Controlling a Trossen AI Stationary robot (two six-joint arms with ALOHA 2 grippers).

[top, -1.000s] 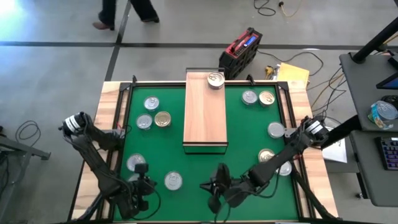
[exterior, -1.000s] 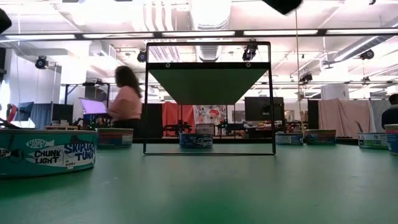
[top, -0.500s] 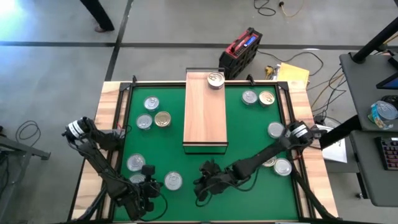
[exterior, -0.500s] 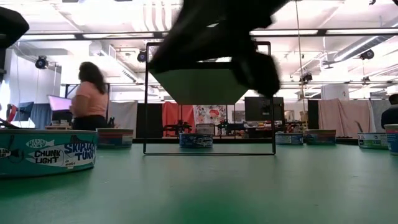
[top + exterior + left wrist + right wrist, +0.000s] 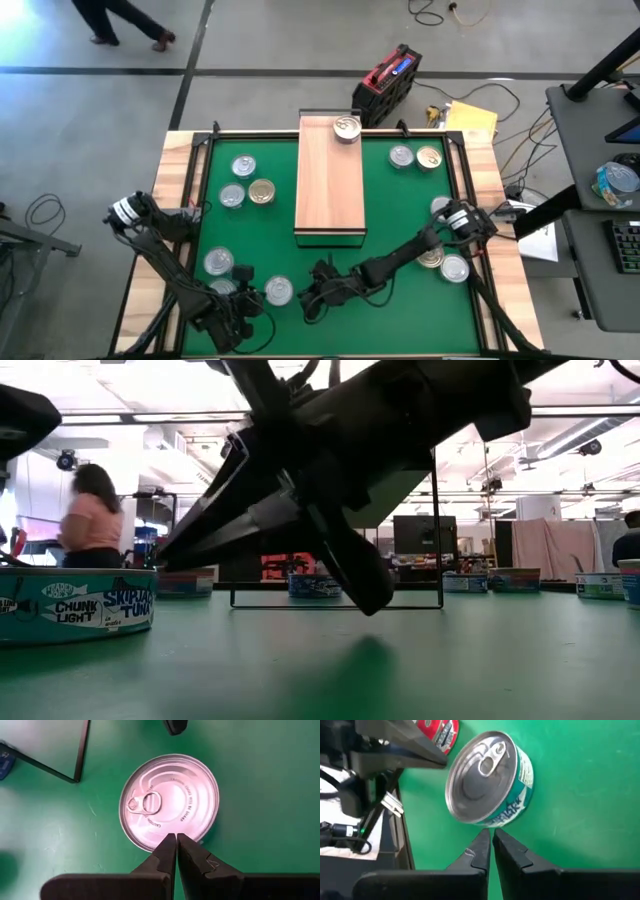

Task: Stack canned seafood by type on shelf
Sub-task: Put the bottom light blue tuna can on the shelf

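A silver-lidded tin with a teal label [image 5: 278, 291] stands on the green mat near the table's near edge; it also shows in the left wrist view [image 5: 169, 802] and the right wrist view [image 5: 487, 777]. My left gripper [image 5: 248, 298] [image 5: 176, 836] is shut and hovers above the tin's left rim. My right gripper [image 5: 310, 298] [image 5: 490, 832] is shut, low over the mat just right of the tin. The light-wood shelf [image 5: 330, 180] carries one tin [image 5: 347, 127] at its far end. Other tins lie left [image 5: 243, 166] and right [image 5: 401, 156] of the shelf.
More tins [image 5: 455, 268] sit by the mat's left side [image 5: 218, 262] and under the right arm. The right arm [image 5: 340, 480] fills the low view in front of the shelf's dark frame [image 5: 437, 530]. A red-labelled tin stands beyond the tin. A person walks behind the table.
My right gripper has swung from the near middle of the mat toward the table's left and come down close to the teal-labelled tin. My left gripper has edged right toward the same tin. The tins have kept their places.
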